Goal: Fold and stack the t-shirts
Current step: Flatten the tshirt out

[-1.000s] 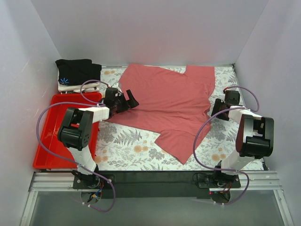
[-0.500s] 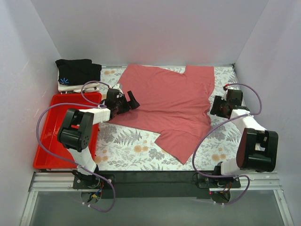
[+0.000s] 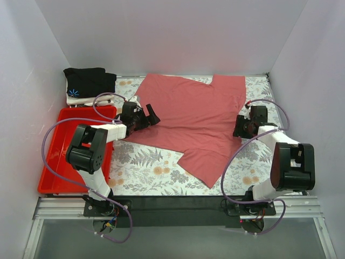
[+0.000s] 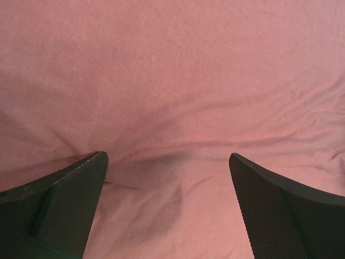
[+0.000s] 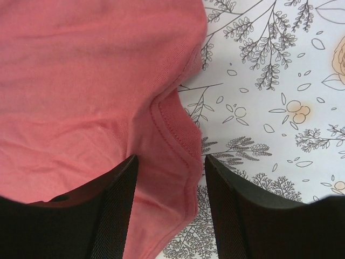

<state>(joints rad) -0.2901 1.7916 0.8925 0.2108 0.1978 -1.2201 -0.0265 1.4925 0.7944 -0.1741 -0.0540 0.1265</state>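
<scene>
White walls box in a leaf-printed surface. At its left edge sits a red tray. Beyond the tray, in the far left corner, a black t-shirt with a blue starburst lies folded on a white one.

The left gripper rests on the left part of the salmon t-shirt. Its jaws are wide apart, and the wrist view shows only flat cloth between them, no edge. Closing there would probably bunch a ridge of cloth or catch nothing.

The salmon shirt lies spread across the middle of the surface, its long axis running roughly left to right. The hem seems to face the left arm. One sleeve points to the far right corner, the other toward the near edge.

At the shirt's right border the right gripper stands with jaws partly apart, straddling a stitched edge and not yet pinching it. That thin band could slip free, or only one layer could lift. Uneven pulls would skew the fold, and the near sleeve could drag.
</scene>
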